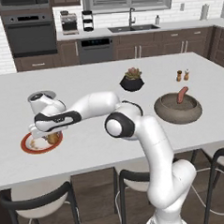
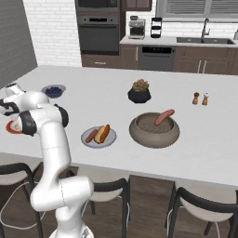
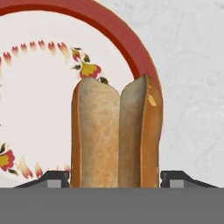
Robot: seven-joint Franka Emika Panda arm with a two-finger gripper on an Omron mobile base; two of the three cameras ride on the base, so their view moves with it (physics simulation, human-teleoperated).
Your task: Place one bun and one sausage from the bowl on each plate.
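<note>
White counter [image 1: 93, 77] carries plates [image 2: 98, 137], bowl [image 1: 178, 108], plant pot [image 1: 132, 83].

On your desk [image 2: 223, 153] a black plant pot [image 2: 139, 95] stood near the middle, two shakers [image 2: 201, 98] to its right, and what looked like a small bowl of blue berries [image 2: 53, 91] far left.

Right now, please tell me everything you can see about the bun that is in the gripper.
The bun is an oblong hot-dog bun, golden-brown on its crust and pale tan on its cut faces, split lengthwise and spread open in a V. It stands between the two dark fingertips of the gripper, one on each side of it. It hangs over the white plate with the orange-red rim and small flower pattern, near the plate's edge. Whether it touches the plate cannot be told.
</note>
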